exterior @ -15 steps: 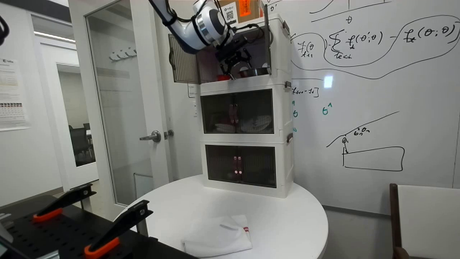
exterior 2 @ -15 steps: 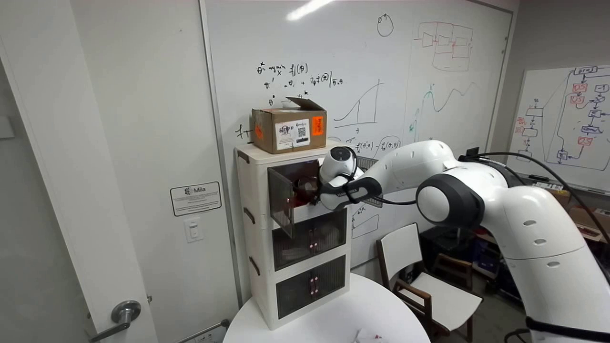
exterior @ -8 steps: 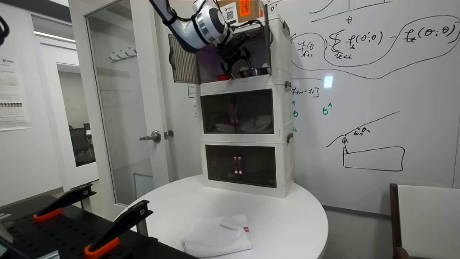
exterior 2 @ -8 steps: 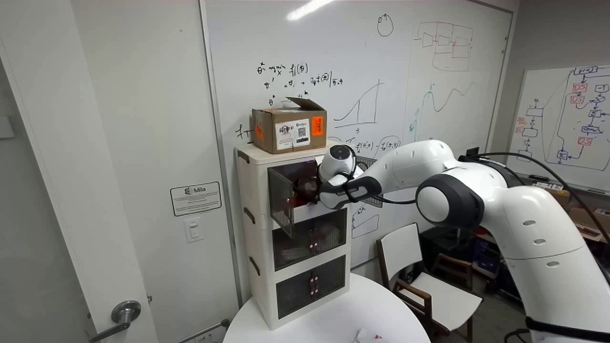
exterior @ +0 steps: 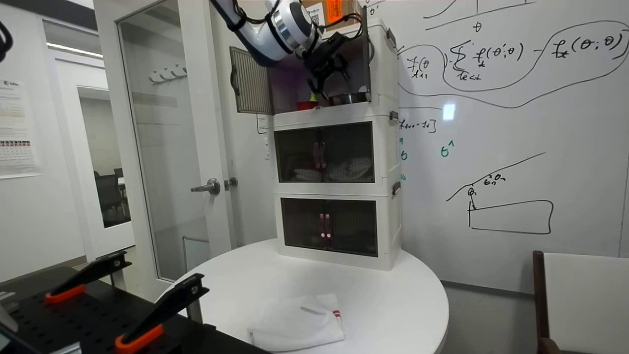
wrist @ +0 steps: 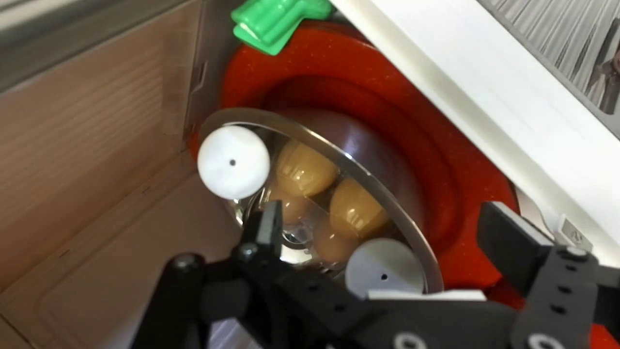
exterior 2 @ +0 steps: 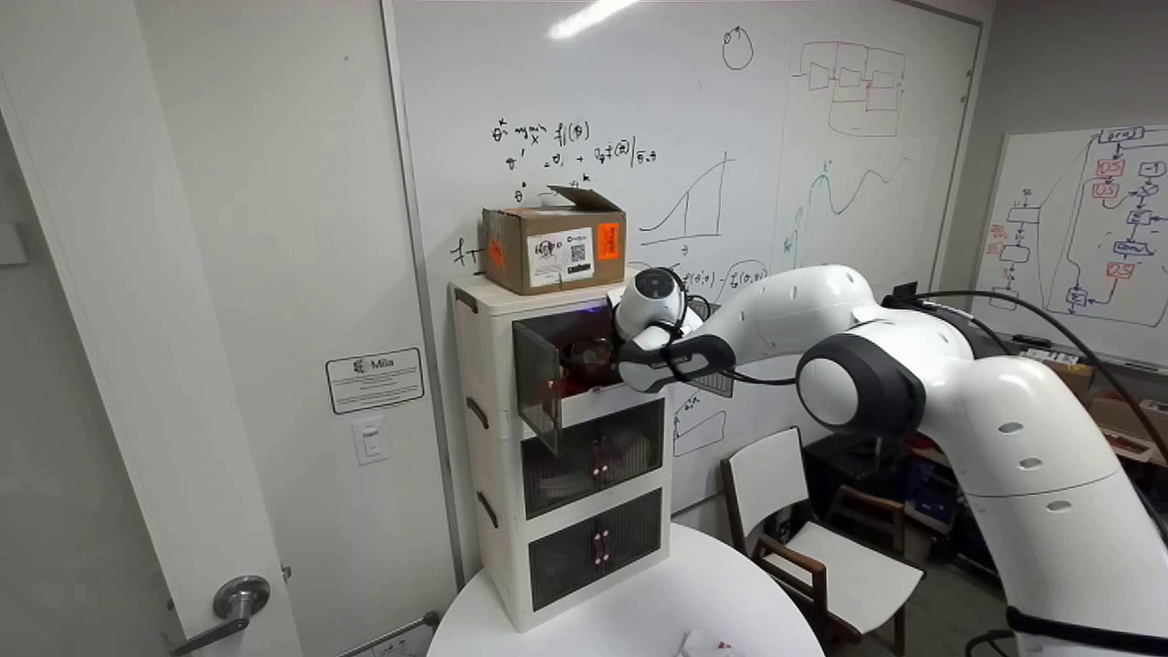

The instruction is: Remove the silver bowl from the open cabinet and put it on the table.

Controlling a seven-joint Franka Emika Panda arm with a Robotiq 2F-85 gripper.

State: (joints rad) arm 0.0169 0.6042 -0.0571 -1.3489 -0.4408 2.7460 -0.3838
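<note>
The silver bowl [wrist: 358,135] stands on a red dish [wrist: 465,194] in the cabinet's open top compartment. It holds brown egg-like objects [wrist: 358,208] and white balls [wrist: 233,162]. In an exterior view the bowl [exterior: 348,99] shows at the compartment's right side. My gripper [wrist: 387,225] is open and empty; one finger appears over the bowl's inside, the other beyond its rim over the red dish. In an exterior view the gripper [exterior: 335,87] is just above and left of the bowl, apparently not touching. The white table [exterior: 236,275] is below.
The cabinet [exterior: 339,189] stands on the table, its top doors [exterior: 251,81] swung open either side. A green object [wrist: 278,22] is beside the red dish. A cardboard box [exterior 2: 557,246] sits on top. A white cloth [exterior: 297,322] lies on the table.
My gripper has moved up in an exterior view, and its tilt has changed. A yellow-green object by the red item now shows. The bowl has not visibly moved.
</note>
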